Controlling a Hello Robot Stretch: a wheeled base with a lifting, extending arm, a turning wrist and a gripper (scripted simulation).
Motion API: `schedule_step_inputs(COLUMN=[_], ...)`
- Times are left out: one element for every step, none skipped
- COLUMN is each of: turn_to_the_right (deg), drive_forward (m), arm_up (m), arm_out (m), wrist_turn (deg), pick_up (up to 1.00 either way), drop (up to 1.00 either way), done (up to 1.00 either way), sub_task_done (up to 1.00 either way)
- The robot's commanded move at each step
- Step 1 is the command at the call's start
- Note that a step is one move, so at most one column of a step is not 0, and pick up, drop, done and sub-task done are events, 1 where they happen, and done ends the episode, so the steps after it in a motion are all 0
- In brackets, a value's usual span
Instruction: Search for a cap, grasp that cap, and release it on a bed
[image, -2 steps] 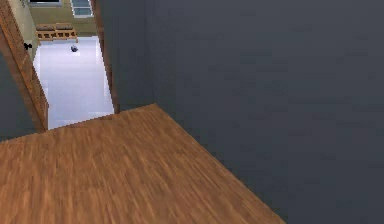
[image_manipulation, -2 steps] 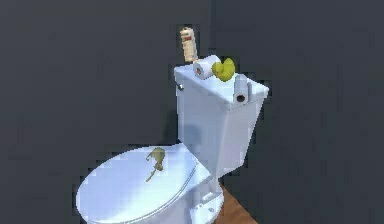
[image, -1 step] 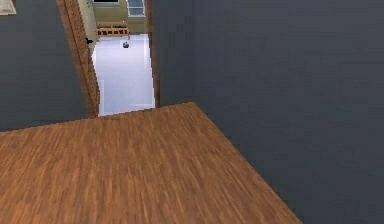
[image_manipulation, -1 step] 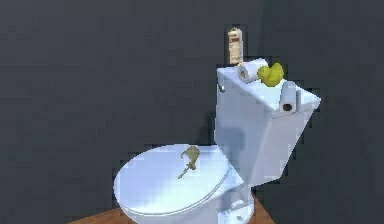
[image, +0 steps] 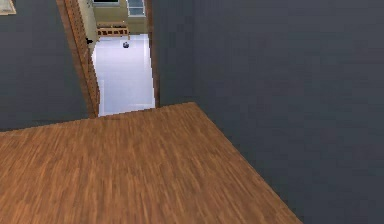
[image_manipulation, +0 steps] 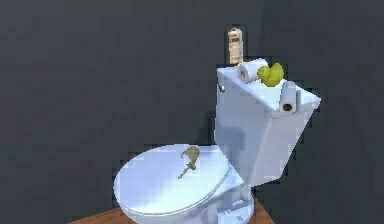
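A small yellow-green rounded lump (image_manipulation: 270, 72) lies on top of the toilet tank (image_manipulation: 262, 125) at the arm side view's upper right; its shape is too small to name. A thin olive-coloured thing (image_manipulation: 188, 160) lies on the shut toilet lid (image_manipulation: 165, 185).
Two white paper rolls (image_manipulation: 246, 71) and a slim bottle (image_manipulation: 233, 44) also sit on the tank, against a dark grey wall. In the forward view, wooden floor (image: 120, 170) leads to an open doorway (image: 125, 70) with pale floor beyond, where a small dark round thing (image: 126, 44) lies. A dark wall (image: 290, 90) stands on the right.
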Motion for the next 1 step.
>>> schedule_step_inputs(turn_to_the_right=[0.0], drive_forward=[0.0], arm_up=[0.14], arm_out=[0.0], wrist_turn=[0.0], pick_up=[0.0], drop=[0.0], done=[0.0], sub_task_done=[0.0])
